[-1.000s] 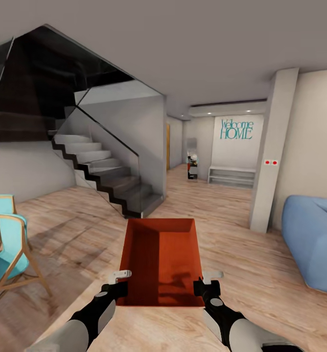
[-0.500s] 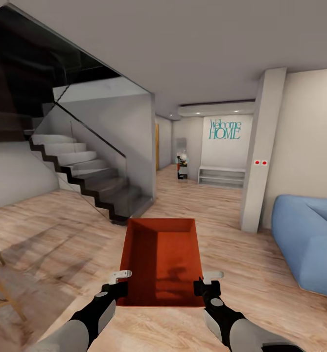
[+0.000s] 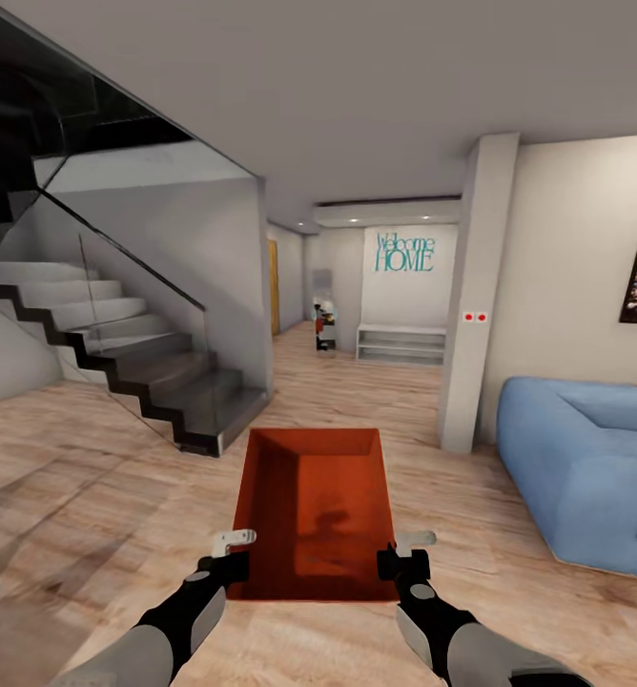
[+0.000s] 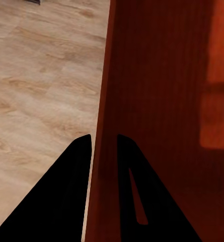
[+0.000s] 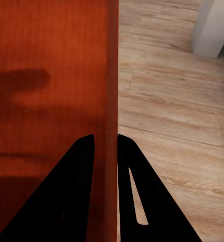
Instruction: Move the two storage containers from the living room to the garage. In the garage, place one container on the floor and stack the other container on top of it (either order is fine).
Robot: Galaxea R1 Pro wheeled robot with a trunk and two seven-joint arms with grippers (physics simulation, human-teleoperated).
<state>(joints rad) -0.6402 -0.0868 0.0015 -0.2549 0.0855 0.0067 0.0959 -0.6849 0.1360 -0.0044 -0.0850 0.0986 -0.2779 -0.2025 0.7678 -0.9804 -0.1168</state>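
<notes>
I carry one orange-red bin [image 3: 317,510] in front of me, level, its open top up, above the plank floor [image 3: 99,496]. My left gripper [image 3: 231,553] has its jaws clenched on the bin's left wall near the near corner; in the left wrist view one finger [image 4: 61,196] sits outside the wall and the other inside, the thin edge [image 4: 99,151] running between them. My right gripper [image 3: 402,555] grips the right wall the same way, one finger [image 5: 147,196] outside and one inside.

The bin's near rim sits between my two wrists; its far rim points down the room. Bare planks lie on both sides of the bin and ahead of it.

To the left, a staircase [image 3: 118,353] with a glass side panel ends in a dark bottom step just beyond the bin's far left corner. To the right stands a blue sofa [image 3: 585,468], with a pale pillar [image 3: 471,296] beyond its near end. Between stairs and pillar an open lane of floor runs to a low white shelf [image 3: 401,342] under teal "Welcome HOME" lettering [image 3: 404,252].
</notes>
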